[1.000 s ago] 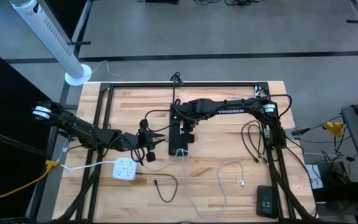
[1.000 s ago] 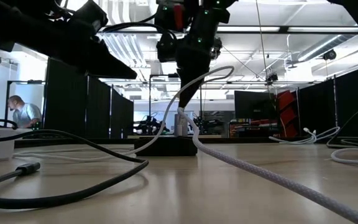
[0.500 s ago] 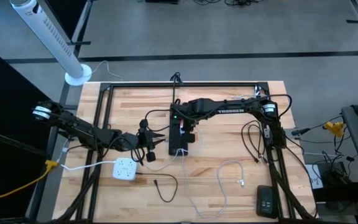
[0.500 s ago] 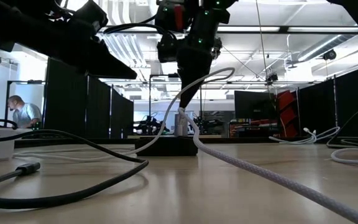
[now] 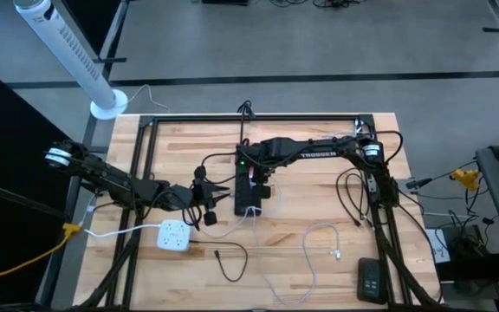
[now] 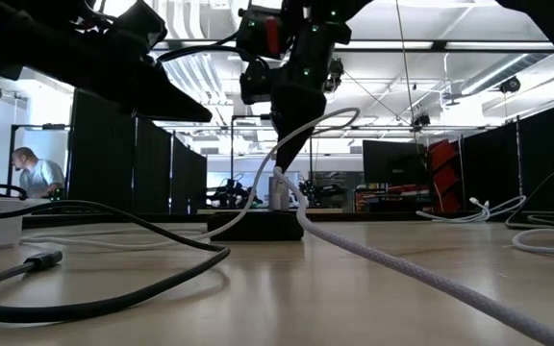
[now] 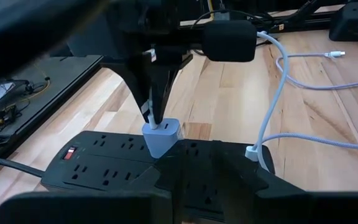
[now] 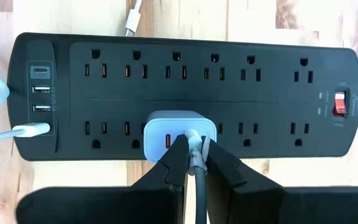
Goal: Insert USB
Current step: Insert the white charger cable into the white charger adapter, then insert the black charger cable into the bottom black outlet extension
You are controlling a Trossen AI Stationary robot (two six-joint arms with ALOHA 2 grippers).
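Barely anything is shifting since a second ago: the right gripper is staying over the black power strip at mid-counter, its arm lowering slightly, fingers clenched on the white cable's plug seated in the white charger. Insertion is looking almost done; next it is needing a straight push, then release. No containers are showing. Toward the left edge, the left gripper is hovering released.
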